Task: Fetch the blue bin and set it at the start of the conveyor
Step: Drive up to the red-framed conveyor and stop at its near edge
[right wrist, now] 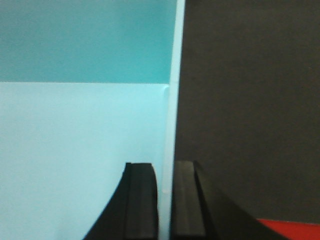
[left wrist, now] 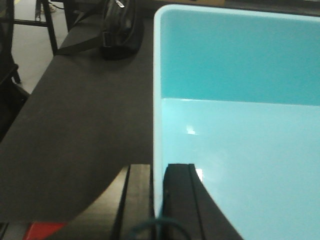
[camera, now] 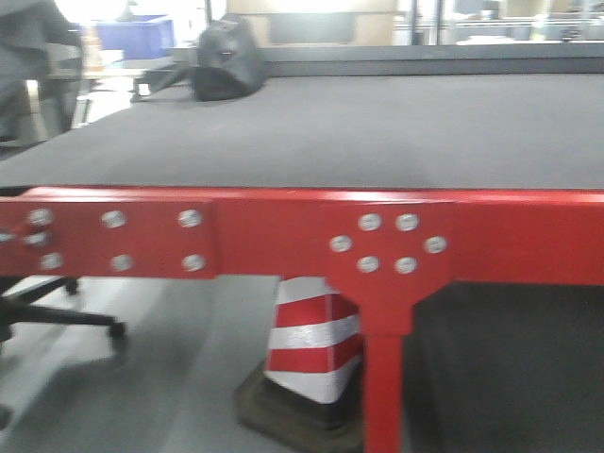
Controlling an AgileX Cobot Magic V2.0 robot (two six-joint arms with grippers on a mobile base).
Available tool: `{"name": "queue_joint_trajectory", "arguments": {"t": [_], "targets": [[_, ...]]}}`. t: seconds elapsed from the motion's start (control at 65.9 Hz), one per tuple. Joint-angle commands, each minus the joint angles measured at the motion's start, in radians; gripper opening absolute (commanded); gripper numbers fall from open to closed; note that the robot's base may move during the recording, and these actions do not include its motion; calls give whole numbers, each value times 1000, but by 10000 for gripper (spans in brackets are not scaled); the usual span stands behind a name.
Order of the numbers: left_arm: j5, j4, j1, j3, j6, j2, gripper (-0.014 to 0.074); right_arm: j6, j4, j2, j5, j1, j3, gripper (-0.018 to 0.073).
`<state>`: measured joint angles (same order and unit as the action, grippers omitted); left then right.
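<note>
My left pincer [left wrist: 158, 192] and right pincer [right wrist: 165, 195] each clamp a side wall of the blue bin [left wrist: 240, 150], one finger inside and one outside. The bin reaches ahead of them over the conveyor start [left wrist: 85, 125] — fetching looks done. I cannot tell whether it rests there yet — releasing is left.

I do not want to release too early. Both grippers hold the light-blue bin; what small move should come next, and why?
Probably lower the blue bin straight down, both grips shut. The left gripper and the right gripper each pinch a side wall, the dark belt lies below, and the front view shows no bin resting there.
</note>
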<state>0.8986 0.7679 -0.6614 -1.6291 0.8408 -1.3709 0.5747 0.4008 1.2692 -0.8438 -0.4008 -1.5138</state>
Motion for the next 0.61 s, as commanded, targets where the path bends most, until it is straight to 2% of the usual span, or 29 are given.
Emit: {"name": "queue_joint_trajectory", "arguments": {"t": [0.0,0.592], "targets": [[-38,31,0,-10,-2,11,-111,-8,24,-13,41,-3,-13,-153],[-38,31,0,-10,-2,11,-111,-8,24,-13,41,-3,-13,-153]]}}
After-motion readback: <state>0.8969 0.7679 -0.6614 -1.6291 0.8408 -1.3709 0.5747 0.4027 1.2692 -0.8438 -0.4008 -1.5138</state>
